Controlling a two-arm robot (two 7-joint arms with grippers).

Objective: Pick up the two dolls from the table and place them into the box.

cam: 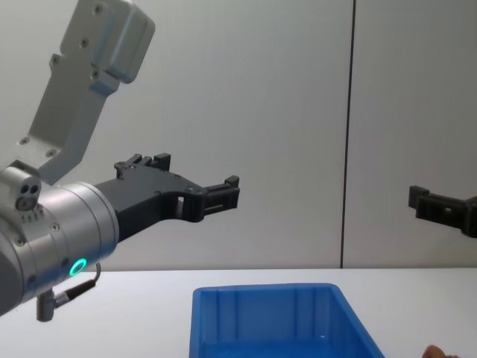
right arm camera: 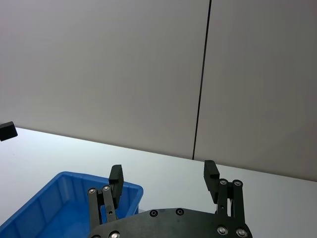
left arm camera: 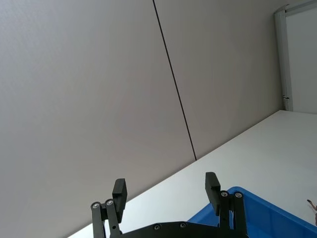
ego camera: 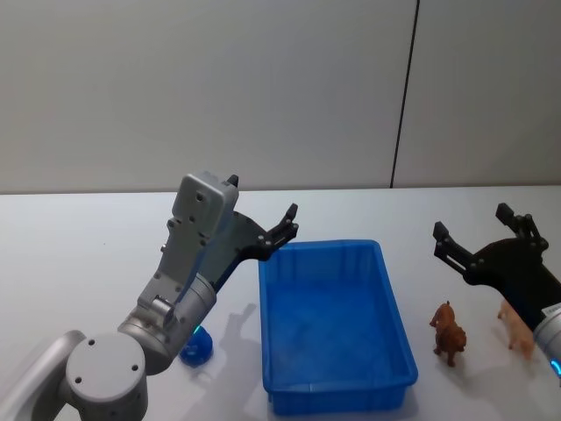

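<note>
The blue box point(ego camera: 333, 386) stands open-topped in the middle of the white table point(ego camera: 79, 254). A round blue object point(ego camera: 198, 347) lies left of the box, partly hidden behind my left arm. To the right of the box stands a brown dog-shaped doll point(ego camera: 449, 332), with a tan animal figure point(ego camera: 517, 328) beside it. My left gripper point(ego camera: 289, 224) hangs open and empty above the box's far left corner. Raised over the brown doll, my right gripper point(ego camera: 470, 230) is open and empty too. The wrist views show the left gripper point(left arm camera: 166, 184) and the right gripper point(right arm camera: 163, 171) with jaws spread.
A grey wall with a dark vertical seam point(ego camera: 403, 96) rises behind the table. Bare tabletop stretches to the far left and behind the box. My right arm partly covers the tan figure.
</note>
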